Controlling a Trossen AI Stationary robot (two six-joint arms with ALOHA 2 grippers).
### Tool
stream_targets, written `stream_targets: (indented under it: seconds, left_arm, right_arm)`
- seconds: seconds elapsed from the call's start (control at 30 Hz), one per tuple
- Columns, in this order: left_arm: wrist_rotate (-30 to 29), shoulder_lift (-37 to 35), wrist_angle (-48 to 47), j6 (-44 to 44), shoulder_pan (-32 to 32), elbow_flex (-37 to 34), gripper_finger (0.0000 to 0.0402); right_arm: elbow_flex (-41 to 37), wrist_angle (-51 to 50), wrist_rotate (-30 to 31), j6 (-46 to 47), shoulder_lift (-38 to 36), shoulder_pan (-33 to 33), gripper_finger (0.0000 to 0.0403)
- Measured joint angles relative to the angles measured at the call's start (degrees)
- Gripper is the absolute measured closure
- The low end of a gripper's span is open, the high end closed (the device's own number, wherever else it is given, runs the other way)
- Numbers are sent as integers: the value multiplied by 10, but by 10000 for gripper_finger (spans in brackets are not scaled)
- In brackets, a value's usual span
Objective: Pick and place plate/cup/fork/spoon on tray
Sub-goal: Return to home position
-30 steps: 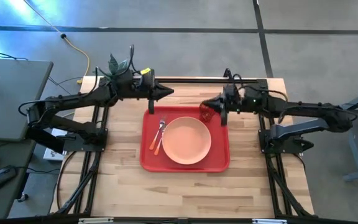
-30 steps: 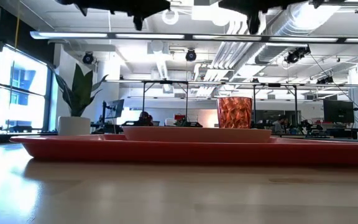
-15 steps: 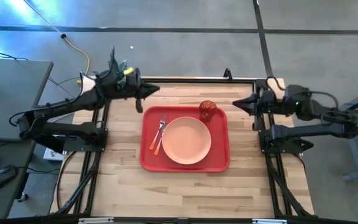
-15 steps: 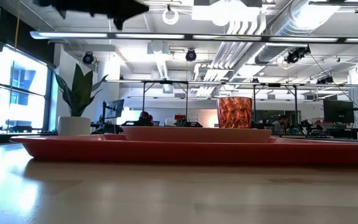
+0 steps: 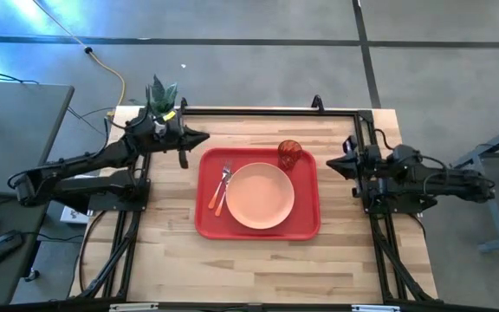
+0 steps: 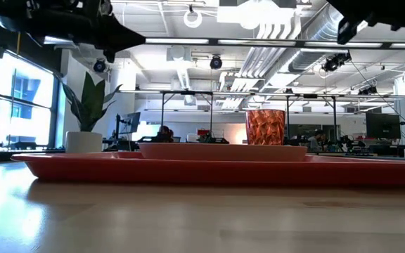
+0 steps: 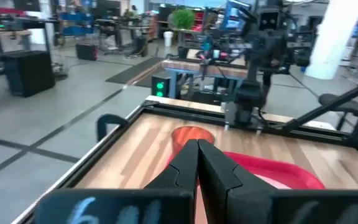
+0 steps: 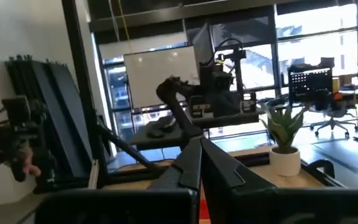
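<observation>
tray point(image 5: 258, 227) mid-counter point(image 5: 232, 269) | plate point(image 5: 259, 196) at tray centre | fork point(image 5: 224, 176) and spoon point(image 5: 218, 208) side by side on the tray, beside plate | cup point(image 5: 289, 155) upright in tray's far corner | my left gripper point(image 5: 199, 137) closed, empty, off tray's far-left corner | my right gripper point(image 5: 334, 162) closed, empty, beside tray's right edge

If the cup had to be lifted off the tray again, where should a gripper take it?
Grip the cup across its side wall, coming down from above. It stands upright in the tray's far right corner, clear of the plate, so both sides look free. The right gripper, parked past the tray's right edge, is nearest.
</observation>
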Motion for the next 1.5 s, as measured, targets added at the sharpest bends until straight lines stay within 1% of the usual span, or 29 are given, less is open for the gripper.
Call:
stream_targets:
  seconds: [0.1, 0.17, 0.27, 0.33, 0.4, 0.47, 0.53, 0.67, 0.8, 0.97, 1.03, 1.1, 1.2, 1.3, 1.4, 1.5]
  left_arm:
    - [-7, -30, -49, 0, 17, -1, 401]
    - [-8, -48, -72, 10, 24, -2, 401]
    - [-6, -68, -104, 31, 29, -4, 401]
    - [-1, -78, -85, 26, 29, -25, 401]
    - [-2, -84, -48, -2, 29, -55, 401]
    - [-4, -85, -9, -30, 29, -86, 401]
    - [-4, -86, 28, -41, 29, -104, 402]
    - [-4, -90, 30, -43, 29, -116, 401]
    - [12, -115, 44, -46, 29, -135, 401]
    - [18, -155, 123, -84, 24, -195, 401]
    - [18, -167, 148, -91, 13, -218, 401]
    - [19, -180, 151, -84, 3, -226, 401]
    - [19, -212, 136, -70, -5, -225, 401]
    - [19, -251, 112, -86, -6, -225, 401]
    - [19, -303, 35, -87, -6, -225, 401]
    - [17, -353, -40, -86, -8, -225, 401]
  right_arm:
    - [-14, -13, 9, 13, -40, 4, 403]
    - [-21, -17, 8, 3, -62, 13, 403]
    - [-34, -53, 2, -16, -94, 30, 403]
    - [-41, -103, 3, -30, -114, 37, 403]
    - [-42, -151, 3, -32, -130, 43, 403]
    - [-42, -172, 4, -26, -142, 50, 403]
    - [-42, -177, 4, -40, -152, 56, 403]
    - [-42, -179, 13, -97, -167, 60, 403]
    - [-58, -159, 34, -113, -176, 60, 403]
    - [-133, -45, 24, -79, -178, 60, 403]
    - [-148, -26, 15, -64, -178, 60, 403]
    - [-152, -22, 3, -56, -178, 60, 403]
    - [-147, -27, 0, -55, -178, 60, 403]
    - [-131, -35, -7, -55, -178, 60, 403]
    - [-121, -57, -33, -54, -178, 60, 403]
    - [-115, -70, -42, -52, -178, 60, 403]
